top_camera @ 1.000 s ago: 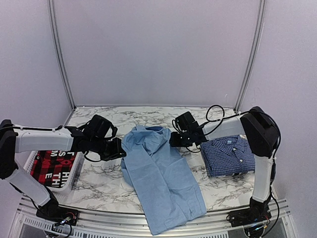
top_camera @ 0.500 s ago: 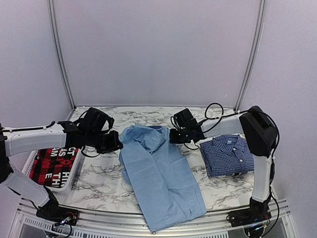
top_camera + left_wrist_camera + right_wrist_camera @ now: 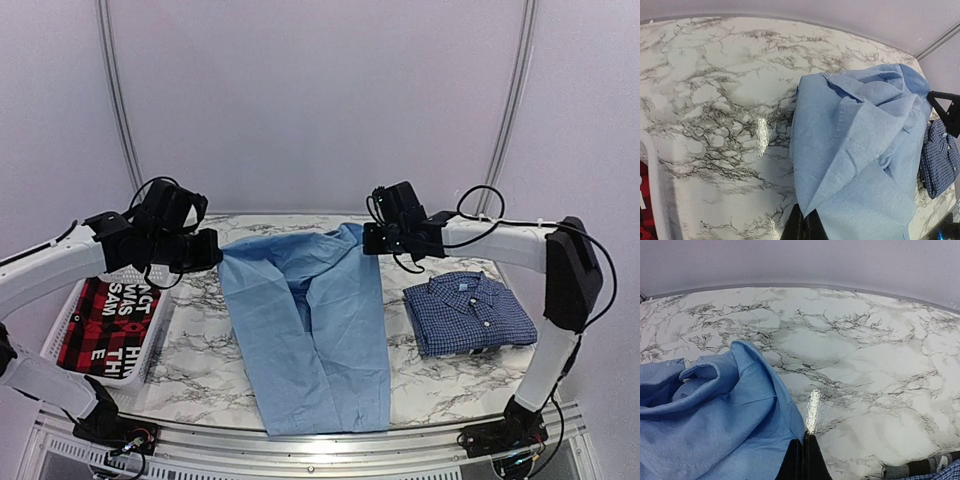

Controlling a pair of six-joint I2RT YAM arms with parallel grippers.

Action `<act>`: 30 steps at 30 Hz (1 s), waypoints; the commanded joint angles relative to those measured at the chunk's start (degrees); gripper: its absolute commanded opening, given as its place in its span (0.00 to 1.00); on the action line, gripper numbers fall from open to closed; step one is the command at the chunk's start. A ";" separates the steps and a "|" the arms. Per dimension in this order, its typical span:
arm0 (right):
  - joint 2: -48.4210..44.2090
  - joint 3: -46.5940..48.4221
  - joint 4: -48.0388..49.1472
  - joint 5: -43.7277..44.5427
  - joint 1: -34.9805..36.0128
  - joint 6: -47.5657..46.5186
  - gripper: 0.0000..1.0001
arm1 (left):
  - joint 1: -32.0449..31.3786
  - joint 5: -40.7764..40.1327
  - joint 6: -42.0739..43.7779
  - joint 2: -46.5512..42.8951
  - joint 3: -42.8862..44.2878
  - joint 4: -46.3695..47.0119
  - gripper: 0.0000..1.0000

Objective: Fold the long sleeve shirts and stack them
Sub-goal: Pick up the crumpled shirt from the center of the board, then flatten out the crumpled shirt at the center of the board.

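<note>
The light blue shirt (image 3: 306, 330) is held up by two top corners and stretched between the arms over the far part of the tabletop (image 3: 200, 355). The lower end is draped on the marble and reaches the near edge. The left fingers (image 3: 208, 252) are clenched on the left corner and the right fingers (image 3: 370, 240) on the right one. In both wrist views the tips are pinched tight w/ cloth caught between them.

Prob a spread-out pass before the actual fold, imo. To get it right, tension should be kept even and both corners kept level, bc there's a slack dip in the top edge btw the grips that needs pulling out. The cloth should be lowered slowly and together so it's laid flat, not bunched. The right side should be kept off the checked shirt (image 3: 470, 312), which is already folded just beside it, so that one isn't dragged.

Looks-wise: pale blue, thin and floppy, def soft woven stuff. A long lengthwise fold runs down the middle where one half is lapped over the other, w/ wrinkles bunched near the top. Collar can't be made out for sure.

Off to the left, a red-and-black garment (image 3: 105, 325) is sat in a basket (image 3: 152, 338), well apart.
</note>
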 commanded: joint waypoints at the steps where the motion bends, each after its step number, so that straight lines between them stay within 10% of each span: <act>1: -5.69 1.27 -3.58 5.72 -0.48 -4.60 0.00 | 0.80 -4.70 6.79 -4.24 5.80 -4.78 0.00; 15: -23.30 7.66 -2.53 5.33 6.32 -17.55 0.00 | 0.80 4.38 25.07 -15.38 21.09 -5.73 0.00; 30: -20.37 26.61 -12.30 -1.21 8.93 -18.16 0.00 | 6.95 2.16 17.93 -7.57 31.23 -15.51 0.00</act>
